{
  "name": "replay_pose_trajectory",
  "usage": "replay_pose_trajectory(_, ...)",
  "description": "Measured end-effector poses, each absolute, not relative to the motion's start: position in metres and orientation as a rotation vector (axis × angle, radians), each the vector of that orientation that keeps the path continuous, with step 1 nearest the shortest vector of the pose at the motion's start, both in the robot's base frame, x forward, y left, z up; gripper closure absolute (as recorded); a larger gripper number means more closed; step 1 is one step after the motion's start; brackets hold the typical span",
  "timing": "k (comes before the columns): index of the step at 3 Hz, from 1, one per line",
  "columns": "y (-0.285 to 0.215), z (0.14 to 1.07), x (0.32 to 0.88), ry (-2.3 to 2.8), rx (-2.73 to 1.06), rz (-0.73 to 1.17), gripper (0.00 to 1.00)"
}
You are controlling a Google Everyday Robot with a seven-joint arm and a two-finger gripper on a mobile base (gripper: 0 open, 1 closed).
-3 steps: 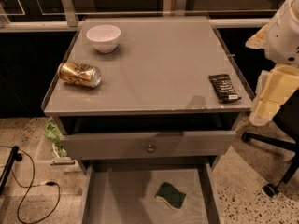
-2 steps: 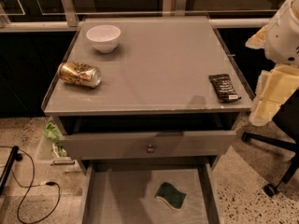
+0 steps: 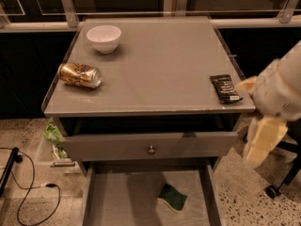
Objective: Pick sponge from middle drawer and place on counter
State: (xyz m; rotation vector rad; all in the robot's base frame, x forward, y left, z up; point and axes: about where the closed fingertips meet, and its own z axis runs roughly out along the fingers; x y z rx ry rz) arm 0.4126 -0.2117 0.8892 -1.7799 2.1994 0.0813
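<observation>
The sponge (image 3: pixel 172 197), dark green over a pale yellow layer, lies on the floor of the open middle drawer (image 3: pixel 117 197), right of its centre. The grey counter (image 3: pixel 160 65) is above it. My arm, white and cream, comes in at the right edge. Its cream end with the gripper (image 3: pixel 261 142) hangs beside the cabinet's right front corner, above and to the right of the sponge and apart from it. It holds nothing that I can see.
On the counter stand a white bowl (image 3: pixel 104 37) at the back left, a crushed gold can (image 3: pixel 80 75) on the left and a black wrapped bar (image 3: pixel 225 88) on the right. A drawer front with a round knob (image 3: pixel 151 149) sits slightly open above the middle drawer. Cables (image 3: pixel 28 192) lie on the floor at the left.
My arm has come down and forward along the cabinet's right side, closer to the drawer level. The sponge and the things on the counter have not moved.
</observation>
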Motion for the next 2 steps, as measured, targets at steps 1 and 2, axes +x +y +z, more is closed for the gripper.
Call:
replay_pose_trajectory(1,-0.2168,0.8000,0.3841,2.220,-1.829,0.175,0.00)
replay_pose_trajectory(2,-0.2167,0.8009,0.3846,2.218,-1.829,0.173,0.00)
